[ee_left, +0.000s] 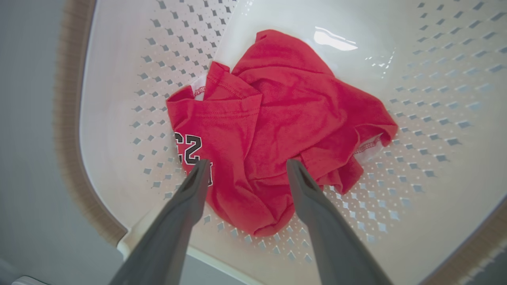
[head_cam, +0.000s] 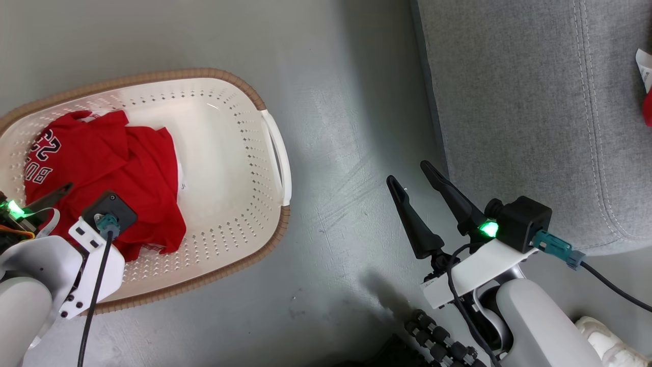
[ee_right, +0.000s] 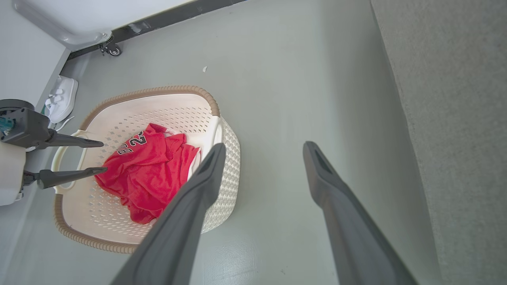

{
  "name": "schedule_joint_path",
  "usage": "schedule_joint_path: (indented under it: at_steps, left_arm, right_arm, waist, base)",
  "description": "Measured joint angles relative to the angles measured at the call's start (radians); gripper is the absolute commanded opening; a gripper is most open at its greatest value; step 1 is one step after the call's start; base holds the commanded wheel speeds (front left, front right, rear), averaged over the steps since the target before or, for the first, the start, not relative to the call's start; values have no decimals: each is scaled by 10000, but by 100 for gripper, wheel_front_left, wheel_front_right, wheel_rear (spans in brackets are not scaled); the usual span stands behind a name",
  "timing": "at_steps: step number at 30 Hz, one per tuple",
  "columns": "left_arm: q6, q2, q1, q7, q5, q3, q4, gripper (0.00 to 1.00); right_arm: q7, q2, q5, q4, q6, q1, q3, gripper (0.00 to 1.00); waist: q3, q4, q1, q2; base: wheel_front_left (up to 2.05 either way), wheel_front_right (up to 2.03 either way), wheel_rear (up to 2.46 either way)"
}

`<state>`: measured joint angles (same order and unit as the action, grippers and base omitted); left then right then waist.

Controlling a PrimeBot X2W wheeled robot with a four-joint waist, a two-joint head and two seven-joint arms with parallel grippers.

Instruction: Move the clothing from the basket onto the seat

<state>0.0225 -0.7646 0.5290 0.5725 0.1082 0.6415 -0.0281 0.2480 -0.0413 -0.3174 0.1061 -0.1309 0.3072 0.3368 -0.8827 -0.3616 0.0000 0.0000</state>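
Dealing with a red jersey [head_cam: 112,173] crumpled on the bottom of the laundry basket [head_cam: 204,76], bunched toward the end wall farthest from the grey sofa [head_cam: 519,102], with the sofa-side half of the bottom left bare. Likely to handle as light, limp knit: no stiffness, nothing fragile, hardly slippery, but sure to drape and trail once lifted. Best taken at a raised fold near the middle of the heap, pinching several layers at once rather than one hem, so as not to drag a tail across the brown rim. Hard to call a heading on so rumpled a thing; judging by the head view, stretched longest on a slant across the basket bottom, numerals at the end by the far wall, a loose hem toward the long side nearest the robot. Poised above the heap with the left gripper [ee_left: 245,164] spread wide and holding nothing, seemingly clear of the cloth. Parked over bare floor between basket and sofa with the right gripper [head_cam: 407,172], likewise spread wide and empty
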Motion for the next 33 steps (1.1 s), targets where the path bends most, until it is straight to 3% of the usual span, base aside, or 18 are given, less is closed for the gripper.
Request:
schedule_joint_path:
  at_steps: [13, 33]
  left_arm:
    - [-63, -261, 216, 732, -832, 414, 148, 100]
    - [-21, -209, 198, 1887, -1101, 838, 272, 100]
  right_arm:
    - [0, 2, -134, -40, 0, 1, 286, 100]
    - [0, 10, -435, -174, 0, -70, 656, 100]
  waist:
    - [-212, -216, 0, 0]
    - [-320, -566, 0, 0]
  base:
    - [0, 0, 0]
    - [0, 0, 0]
